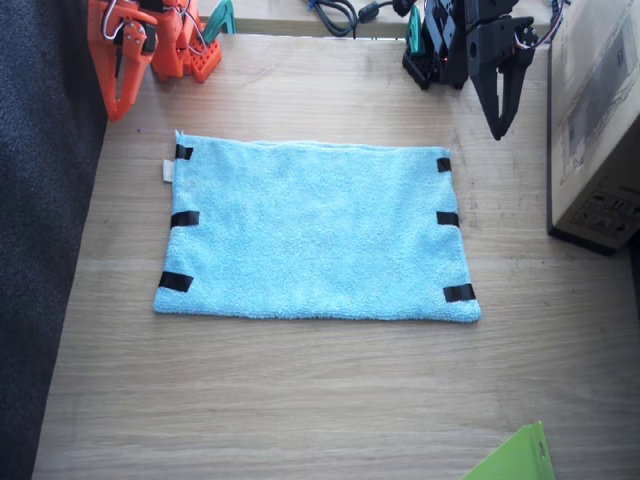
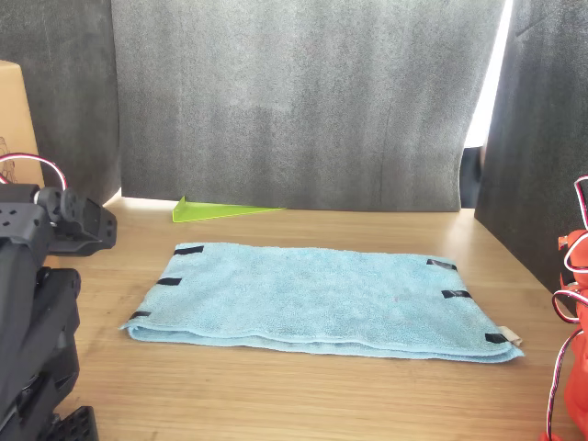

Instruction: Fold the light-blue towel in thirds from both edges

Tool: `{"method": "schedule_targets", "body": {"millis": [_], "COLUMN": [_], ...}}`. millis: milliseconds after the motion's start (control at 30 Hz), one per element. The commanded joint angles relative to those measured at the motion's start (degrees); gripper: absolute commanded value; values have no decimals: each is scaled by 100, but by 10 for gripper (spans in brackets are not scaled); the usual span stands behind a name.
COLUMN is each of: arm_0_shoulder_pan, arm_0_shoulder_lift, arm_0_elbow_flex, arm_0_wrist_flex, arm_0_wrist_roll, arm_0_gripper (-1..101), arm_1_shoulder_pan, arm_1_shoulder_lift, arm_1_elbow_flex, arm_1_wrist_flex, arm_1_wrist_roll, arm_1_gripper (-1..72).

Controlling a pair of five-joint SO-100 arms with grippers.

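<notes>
One light-blue towel (image 1: 315, 230) lies spread flat at the middle of a wooden table (image 1: 300, 400), its long axis running from one arm's side of the table to the other's. Six short black tape strips mark it, three along each short edge: the edge toward the right arm (image 1: 178, 215) and the edge toward the left arm (image 1: 450, 220). One small white tag (image 1: 168, 171) sticks out from the towel's far corner on the right arm's side. In the front view the towel (image 2: 312, 299) shows a doubled lip along its near long side, so it appears to lie in two layers.

Two arms stand beyond the towel's far long side, both clear of the cloth. The orange right gripper (image 1: 120, 100) hangs point-down off the towel's tagged corner, its fingers drawn together. The black left gripper (image 1: 500, 120) points down just past the opposite far corner, its fingers likewise closed to a narrow tip and holding nothing.

Both arms are cut off by the frame's top in the fixed view. In the front view only a black mass (image 2: 37, 303) and a sliver of orange (image 2: 574, 349) show, neither revealing its claw. One cardboard box (image 1: 598, 120) sits beside the towel's left-arm edge, partly out of frame. One lime-green sheet corner (image 1: 515, 458) pokes in near the table's front edge.
</notes>
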Motion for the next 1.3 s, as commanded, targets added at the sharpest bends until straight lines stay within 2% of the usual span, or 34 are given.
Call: {"method": "schedule_targets", "body": {"millis": [0,767,867,1033,1167,1267], "arm_0_shoulder_pan": [26,-26,246,123,53,53], "arm_0_shoulder_lift": [26,-299,-1283,-2232,-3032,-3683], "arm_0_elbow_flex": [-9,-220,-782,-1459,-2065,-2452], "arm_0_wrist_flex": [53,-53,-193,-369,-369,-457], "arm_0_wrist_roll": [114,88,35,88,35,35], "arm_0_gripper": [-3,-4,-4,-4,-4,-4], "arm_1_shoulder_pan": [26,158,255,325,492,747], "arm_1_shoulder_lift": [0,-132,-1046,-3313,-4711,-5933], "arm_1_elbow_flex": [-18,-211,-940,-2496,-3779,-4711], "arm_1_wrist_flex": [53,-79,-132,-255,132,501], "arm_1_wrist_roll": [35,62,53,-35,-62,-633], "arm_1_gripper": [0,0,0,0,0,0]}}
